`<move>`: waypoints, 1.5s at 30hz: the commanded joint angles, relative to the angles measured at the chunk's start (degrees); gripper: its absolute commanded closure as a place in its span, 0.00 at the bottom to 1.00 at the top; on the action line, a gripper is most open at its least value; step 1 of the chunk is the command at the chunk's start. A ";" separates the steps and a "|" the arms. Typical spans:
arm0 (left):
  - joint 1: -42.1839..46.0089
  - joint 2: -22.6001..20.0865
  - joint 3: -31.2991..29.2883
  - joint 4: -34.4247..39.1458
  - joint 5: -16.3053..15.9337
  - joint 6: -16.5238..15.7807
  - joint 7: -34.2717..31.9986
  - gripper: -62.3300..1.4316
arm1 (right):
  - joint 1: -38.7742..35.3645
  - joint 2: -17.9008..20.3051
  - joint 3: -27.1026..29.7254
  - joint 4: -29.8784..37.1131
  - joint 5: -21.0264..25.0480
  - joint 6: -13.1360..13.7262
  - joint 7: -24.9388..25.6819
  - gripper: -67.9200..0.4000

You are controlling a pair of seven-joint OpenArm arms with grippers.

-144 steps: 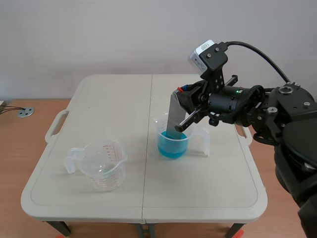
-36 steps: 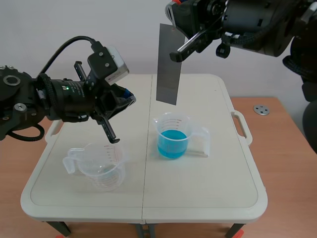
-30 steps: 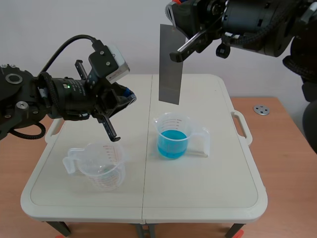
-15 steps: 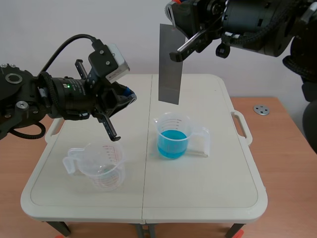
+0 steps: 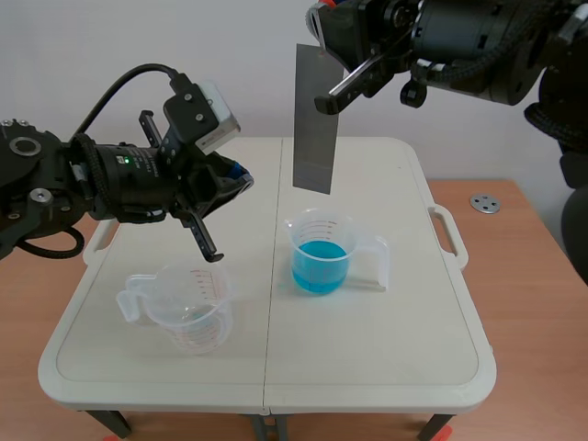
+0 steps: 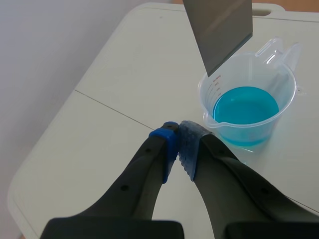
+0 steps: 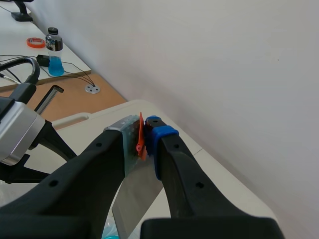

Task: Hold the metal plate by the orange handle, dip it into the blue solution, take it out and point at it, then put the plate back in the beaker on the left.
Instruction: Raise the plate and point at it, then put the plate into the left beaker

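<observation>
Since the dip, the right claw [image 7: 142, 131] has lifted the metal plate [image 5: 315, 119] clear; it hangs high above the beaker of blue solution [image 5: 320, 254], clamped by its orange handle [image 7: 140, 143]. The left claw [image 6: 178, 131], fingers together, points toward the plate over the bench [image 5: 386, 358].

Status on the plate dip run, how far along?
Done: right end effector grips the metal plate by its orange handle, hanging clear above the blue solution beaker. In hand: left end effector, shut, aims toward the plate, so this looks like the pointing step. Left: set the plate into the empty beaker on the left.
</observation>
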 commanded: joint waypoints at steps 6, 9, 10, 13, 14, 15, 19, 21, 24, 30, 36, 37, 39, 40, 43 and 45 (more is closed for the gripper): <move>5.29 -6.95 -1.11 3.74 -1.70 2.01 -2.64 0.96 | 0.70 0.44 0.02 1.27 1.57 0.31 0.61 0.98; 9.27 -11.32 -3.41 6.29 -4.37 2.36 -2.78 0.96 | 0.70 0.44 0.02 1.27 1.57 0.31 0.61 0.98; 10.80 -12.81 -4.33 7.19 -5.25 2.54 -3.10 0.96 | 0.70 0.44 0.02 1.27 1.57 0.31 0.61 0.98; 15.93 -17.25 -7.80 9.64 -8.28 2.54 -4.22 0.96 | 0.70 0.44 0.02 1.27 1.57 0.31 0.59 0.98; 17.79 -18.53 -9.11 10.34 -9.33 2.56 -4.24 0.96 | 0.70 0.44 0.02 1.27 1.57 0.31 0.59 0.98; 19.74 -19.71 -10.51 10.93 -10.19 2.56 -4.22 0.96 | 0.70 0.44 0.02 1.27 1.57 0.31 0.59 0.98; 27.82 -23.30 -16.24 12.00 -12.55 2.56 -4.72 0.96 | 0.70 0.44 0.02 1.27 1.60 0.31 0.59 0.98; 32.11 -24.44 -19.32 12.00 -13.09 2.56 -5.57 0.96 | 0.72 0.44 0.00 1.27 1.60 0.31 0.61 0.98; 38.60 -25.00 -24.55 12.00 -13.11 2.56 -7.21 0.96 | 0.72 0.44 0.00 1.27 1.62 0.31 0.63 0.98; 50.84 -24.96 -34.21 12.00 -13.11 2.51 -10.88 0.96 | 0.85 0.44 -1.11 1.27 1.60 0.31 0.59 0.98; 61.77 -24.33 -40.98 12.00 -13.09 2.51 -13.25 0.96 | 0.87 0.44 -3.61 1.29 1.62 0.31 0.63 0.98; 63.28 -24.02 -41.86 12.00 -13.09 2.51 -13.25 0.96 | 0.87 0.44 -4.13 1.29 1.62 0.31 0.66 0.98; 65.99 -23.19 -43.36 11.98 -13.07 2.51 -13.22 0.96 | 0.87 0.44 -5.31 1.29 1.62 0.31 0.66 0.98; 67.21 -22.67 -44.04 11.98 -13.03 2.51 -13.20 0.96 | 0.87 0.44 -5.97 1.29 1.62 0.31 0.66 0.98; 70.16 -20.76 -45.68 11.93 -12.26 2.51 -13.18 0.96 | 0.87 0.42 -8.22 1.29 1.62 0.31 0.72 0.98; 71.58 -19.41 -46.38 11.91 -10.97 2.51 -13.16 0.96 | 0.87 0.22 -9.94 1.29 1.60 0.31 0.85 0.98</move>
